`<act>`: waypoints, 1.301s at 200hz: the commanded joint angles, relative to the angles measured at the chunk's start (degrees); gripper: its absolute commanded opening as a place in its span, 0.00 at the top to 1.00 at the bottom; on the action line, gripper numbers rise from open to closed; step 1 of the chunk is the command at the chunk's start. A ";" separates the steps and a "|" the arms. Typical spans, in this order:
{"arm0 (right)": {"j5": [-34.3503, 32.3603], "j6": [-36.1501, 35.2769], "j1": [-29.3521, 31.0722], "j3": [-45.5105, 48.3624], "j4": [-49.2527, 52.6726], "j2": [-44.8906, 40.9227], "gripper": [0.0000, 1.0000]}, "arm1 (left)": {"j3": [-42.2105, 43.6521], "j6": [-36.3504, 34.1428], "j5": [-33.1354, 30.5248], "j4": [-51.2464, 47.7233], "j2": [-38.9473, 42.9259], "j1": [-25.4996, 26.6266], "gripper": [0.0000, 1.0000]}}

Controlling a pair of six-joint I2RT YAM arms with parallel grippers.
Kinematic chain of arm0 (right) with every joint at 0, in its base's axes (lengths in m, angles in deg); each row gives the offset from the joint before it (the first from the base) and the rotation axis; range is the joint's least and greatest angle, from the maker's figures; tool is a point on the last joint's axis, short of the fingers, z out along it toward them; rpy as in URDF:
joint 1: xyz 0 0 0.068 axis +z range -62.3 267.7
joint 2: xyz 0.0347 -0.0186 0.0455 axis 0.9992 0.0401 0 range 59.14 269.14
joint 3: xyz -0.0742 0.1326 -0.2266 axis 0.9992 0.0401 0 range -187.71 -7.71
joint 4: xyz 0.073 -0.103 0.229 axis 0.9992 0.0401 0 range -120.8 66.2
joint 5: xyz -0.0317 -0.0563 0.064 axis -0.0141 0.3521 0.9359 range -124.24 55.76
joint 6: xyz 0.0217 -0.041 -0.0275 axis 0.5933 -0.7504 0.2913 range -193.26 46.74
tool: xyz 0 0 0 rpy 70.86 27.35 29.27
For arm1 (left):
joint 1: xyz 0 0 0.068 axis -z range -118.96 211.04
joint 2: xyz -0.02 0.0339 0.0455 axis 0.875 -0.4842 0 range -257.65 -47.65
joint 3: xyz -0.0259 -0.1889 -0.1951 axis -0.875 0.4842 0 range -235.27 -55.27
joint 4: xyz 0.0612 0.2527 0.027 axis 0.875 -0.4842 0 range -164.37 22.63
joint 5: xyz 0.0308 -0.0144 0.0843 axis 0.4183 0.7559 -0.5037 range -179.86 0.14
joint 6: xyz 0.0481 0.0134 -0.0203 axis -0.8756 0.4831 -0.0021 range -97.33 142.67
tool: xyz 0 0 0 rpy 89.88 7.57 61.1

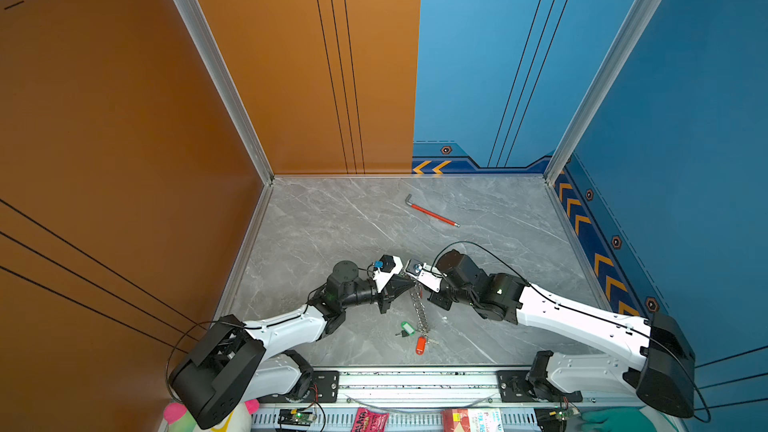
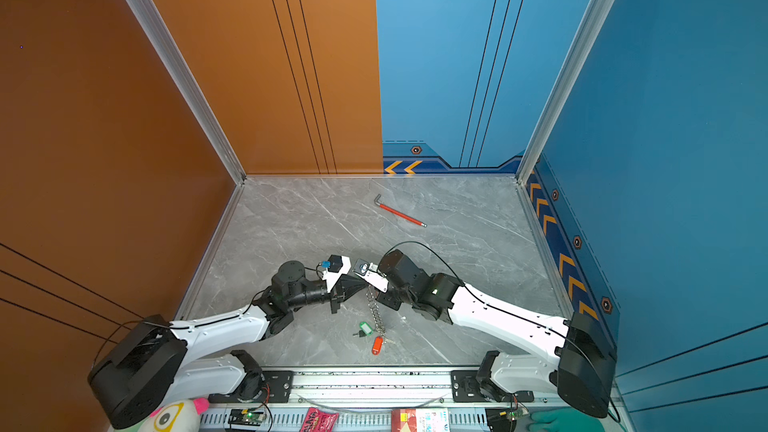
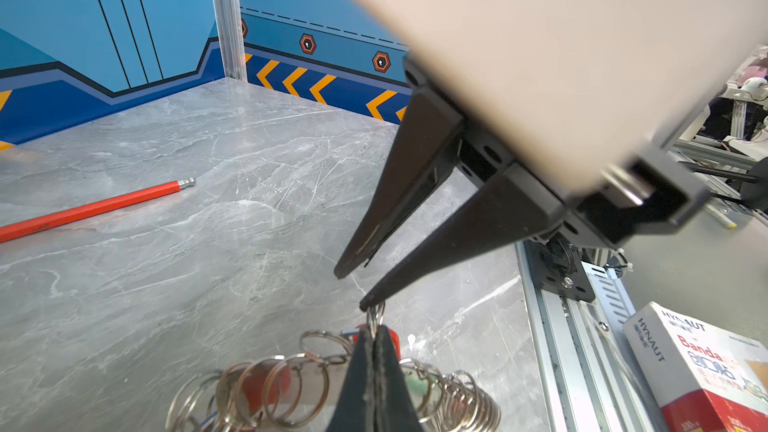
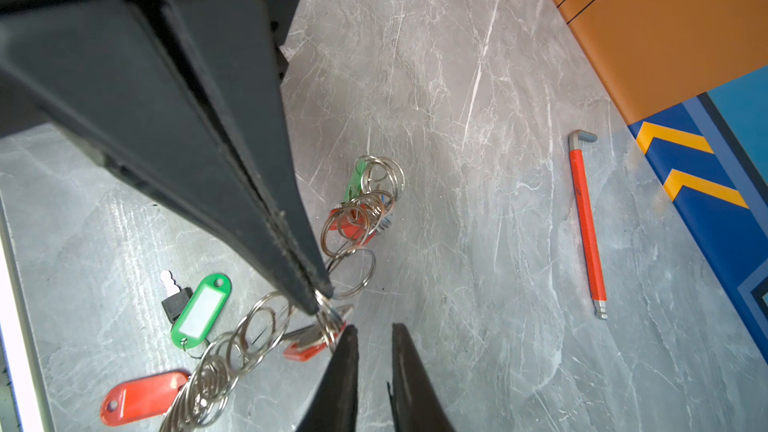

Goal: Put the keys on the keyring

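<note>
Pinching one ring of the keyring (image 1: 419,309) between fully closed jaws, our left gripper (image 4: 321,299) holds the chain of silver rings up off the table (image 1: 332,222). Our right gripper (image 4: 374,330) meets it tip to tip from 3 o'clock in both top views. Its jaws stand a narrow gap apart with nothing between them. One fingertip (image 3: 376,296) sits right at the pinched ring; we cannot tell whether it touches. A second orange tag (image 4: 309,347) with a silver key shows directly under that ring.

From the tips the chain hangs toward 6 o'clock, and its lower end lies on the table. There we find the keys: a green-tagged key (image 4: 200,310) just beside the chain and an orange-tagged key (image 4: 143,396) against its last rings. We cannot tell whether either is threaded on. Toward 12 o'clock, well apart from both grippers, lies a red-sleeved hex wrench (image 1: 432,211).
</note>
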 commanded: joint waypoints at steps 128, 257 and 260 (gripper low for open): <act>9.75 -2.59 -2.48 4.72 -1.54 -9.45 0.79 | 1.89 1.03 2.73 9.40 0.60 0.06 1.00; 11.54 -5.57 -1.87 5.48 -2.04 -6.69 0.79 | 1.41 1.28 9.49 9.40 0.27 0.00 1.00; 11.76 -5.55 -1.86 5.48 -2.10 -6.67 0.80 | 1.40 1.28 9.47 9.40 0.29 0.07 1.00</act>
